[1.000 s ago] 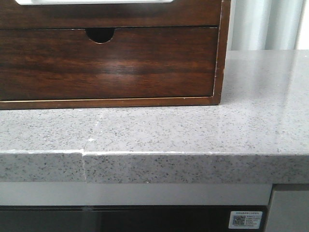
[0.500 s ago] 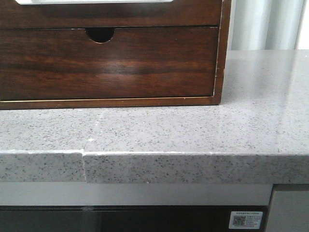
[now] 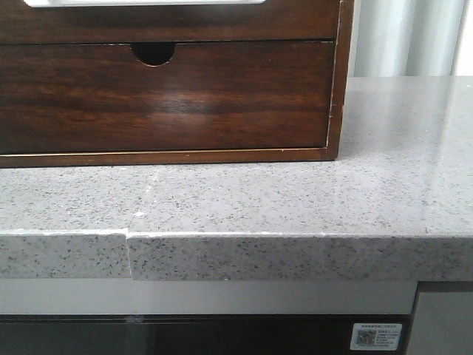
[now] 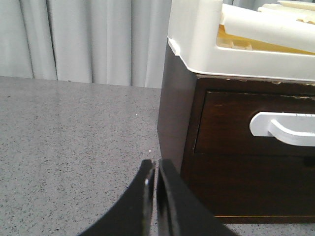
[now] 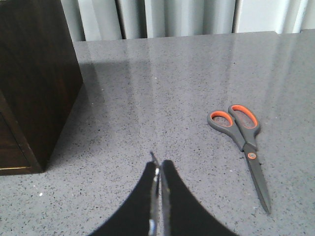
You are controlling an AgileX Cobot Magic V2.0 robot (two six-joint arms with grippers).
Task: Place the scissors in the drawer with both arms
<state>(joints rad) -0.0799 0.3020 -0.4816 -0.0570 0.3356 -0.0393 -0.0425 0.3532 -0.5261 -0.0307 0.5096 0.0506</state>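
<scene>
Left tool [image 4: 155, 172]: two dark fingers pressed together, only a hairline seam between them, nothing gripped — it hangs low over the grey speckled table [image 4: 69, 142], just beside the near corner of the wooden cabinet [image 4: 174, 113].

Right tool [image 5: 159, 172]: fingers likewise closed tip to tip and empty, poised above the table, apart from the scissors.

Scissors [image 5: 244, 142]: flat on the table, blades shut, grey handles lined in orange; the finger loops lie farther from the right tool, the blade tip nearer.

Drawer [image 4: 256, 147]: the upper, glossy dark-brown front with a long whitish round-cornered pull handle on its face — seated flush in the cabinet, closed.

Lower drawer [image 3: 166, 96]: dark wood with a small half-round finger notch [image 3: 154, 53], also closed, resting just above the cabinet's base rail in the front view.

Cabinet top: a white tray [image 4: 197, 34] caps the cabinet, with pale pieces lying inside it.

Background: pale grey curtains [image 5: 177, 17] hang beyond the far edge of the table.
</scene>
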